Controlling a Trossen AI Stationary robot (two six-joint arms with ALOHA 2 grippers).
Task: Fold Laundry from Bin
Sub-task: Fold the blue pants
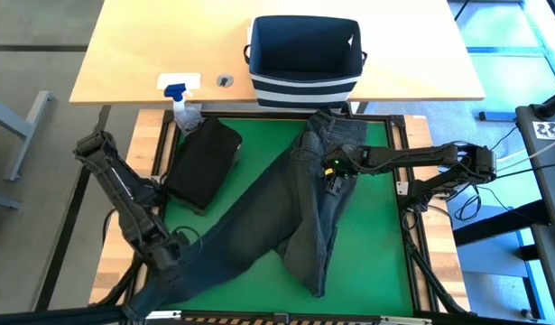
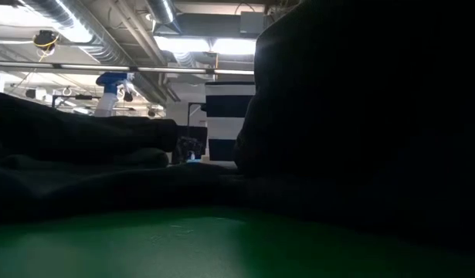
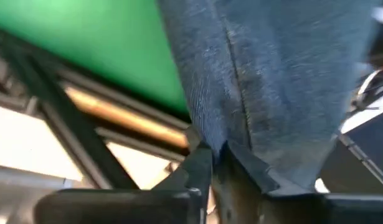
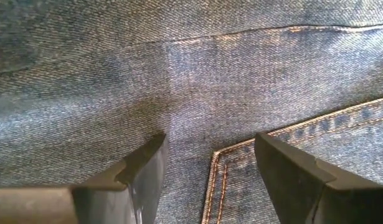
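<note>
The laundry in play is a pair of blue-grey jeans [image 1: 300, 203] spread on the green mat [image 1: 376, 244]. Their waist lies by the bin [image 1: 304, 56] and the legs run toward the near edge. My left gripper [image 1: 173, 257] is at the near left, shut on the end of the left-hand leg. My right gripper [image 1: 334, 176] stands open over the seat of the jeans, its fingers either side of a back pocket's corner [image 4: 219, 155]. A folded black garment [image 1: 202, 162] lies on the mat's far left. My left gripper [image 3: 214, 152] pinches the jeans leg near its end, beside the long seam [image 3: 231, 127], between its two fingers. The leg stretches away from the fingers across the mat toward the seat. My right gripper [image 4: 210, 140] hovers at the denim; I cannot tell whether its fingertips touch it.
The navy striped bin stands on the wooden table beyond the mat. A clear spray bottle with a blue nozzle [image 1: 180, 97] lies to the bin's left. The mat's black frame [image 1: 412, 226] borders the work area, and the mat's near right part shows bare green.
</note>
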